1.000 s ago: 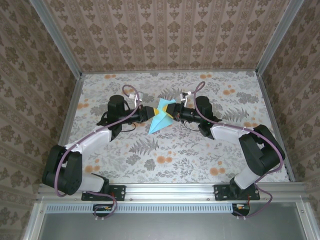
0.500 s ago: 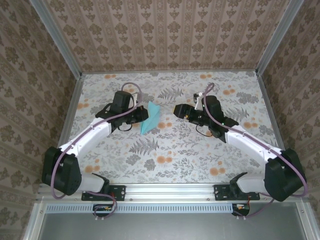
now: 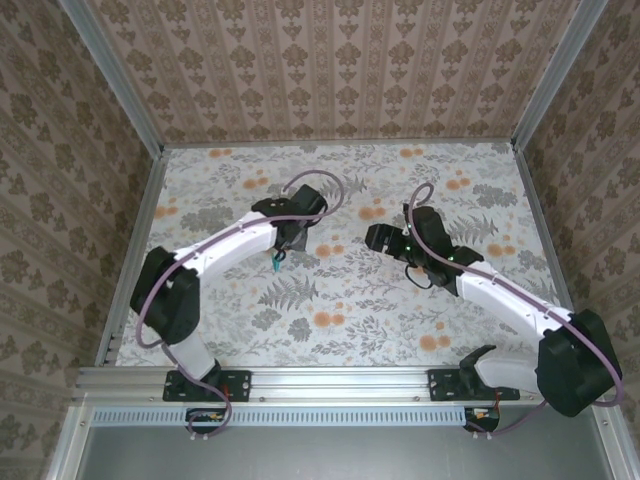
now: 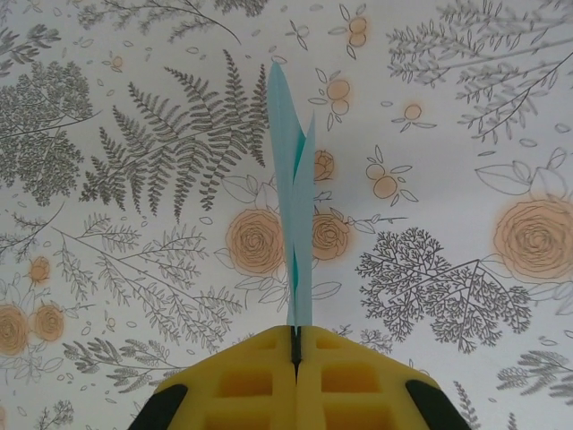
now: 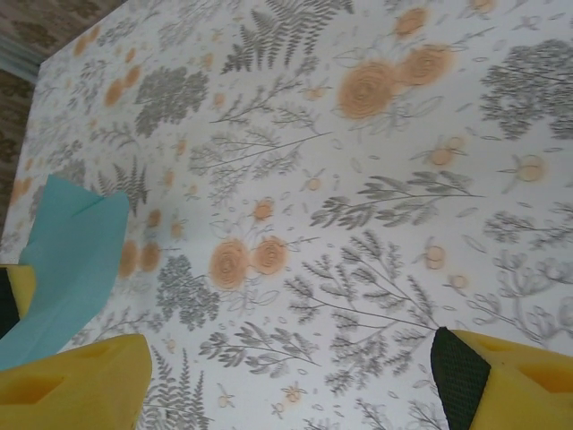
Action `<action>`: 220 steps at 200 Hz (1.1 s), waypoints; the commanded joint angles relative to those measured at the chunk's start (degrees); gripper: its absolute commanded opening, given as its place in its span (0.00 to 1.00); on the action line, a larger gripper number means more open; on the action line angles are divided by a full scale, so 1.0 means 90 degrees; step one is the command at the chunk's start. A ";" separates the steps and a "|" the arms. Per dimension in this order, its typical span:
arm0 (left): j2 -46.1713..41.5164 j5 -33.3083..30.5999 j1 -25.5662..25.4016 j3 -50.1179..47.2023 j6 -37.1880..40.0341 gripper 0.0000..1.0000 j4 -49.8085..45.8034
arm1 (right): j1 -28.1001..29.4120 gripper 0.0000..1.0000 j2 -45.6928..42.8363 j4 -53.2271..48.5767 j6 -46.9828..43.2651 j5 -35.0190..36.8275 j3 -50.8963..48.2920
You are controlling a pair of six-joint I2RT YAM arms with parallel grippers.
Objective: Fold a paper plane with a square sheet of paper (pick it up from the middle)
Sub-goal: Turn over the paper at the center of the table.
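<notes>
The square sheet of paper, folded into a slim turquoise paper plane (image 4: 294, 206), is seen edge-on with its tip pointing away from the camera over the floral table. My left gripper (image 4: 295, 345) is shut on its near end, yellow fingers (image 4: 242, 385) pressed together. From above, the left gripper (image 3: 281, 250) is at mid-table with a sliver of the paper plane (image 3: 275, 264) under it. My right gripper (image 3: 372, 238) stands apart to the right. In the right wrist view the right gripper (image 5: 286, 394) is open with nothing between its fingers, and the paper plane (image 5: 72, 260) lies at the far left.
The table top (image 3: 350, 310) has a grey fern and orange flower print. Patterned walls and aluminium posts (image 3: 135, 240) enclose it on three sides. The two arm bases are bolted to the rail (image 3: 340, 385) at the near edge.
The right gripper has let go of the paper, opened wide and drawn back to the right. The left arm has carried the paper a little to the left and turned it edge-on.
</notes>
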 commanded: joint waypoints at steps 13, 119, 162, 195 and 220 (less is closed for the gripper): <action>0.0539 0.0248 -0.0135 0.0408 -0.0189 0.08 -0.0030 | -0.0114 0.84 -0.0427 -0.0261 0.0198 0.0660 -0.0235; 0.0636 0.2733 0.0022 0.0876 0.0003 0.45 0.0848 | -0.0232 0.84 -0.0403 -0.0248 0.0304 0.0512 -0.0279; -0.0277 0.4456 0.0858 -0.0042 -0.0377 0.57 0.2040 | -0.0068 0.76 0.0000 0.0060 0.0339 -0.0010 -0.0209; -0.0887 0.4128 0.1521 -0.0686 -0.0494 0.66 0.2099 | 0.0650 0.69 0.0805 0.0224 0.0279 -0.0173 0.0291; -0.1313 0.3881 0.2107 -0.1300 -0.0629 0.71 0.2113 | 0.1441 0.60 0.1873 0.0295 0.0241 -0.0313 0.1059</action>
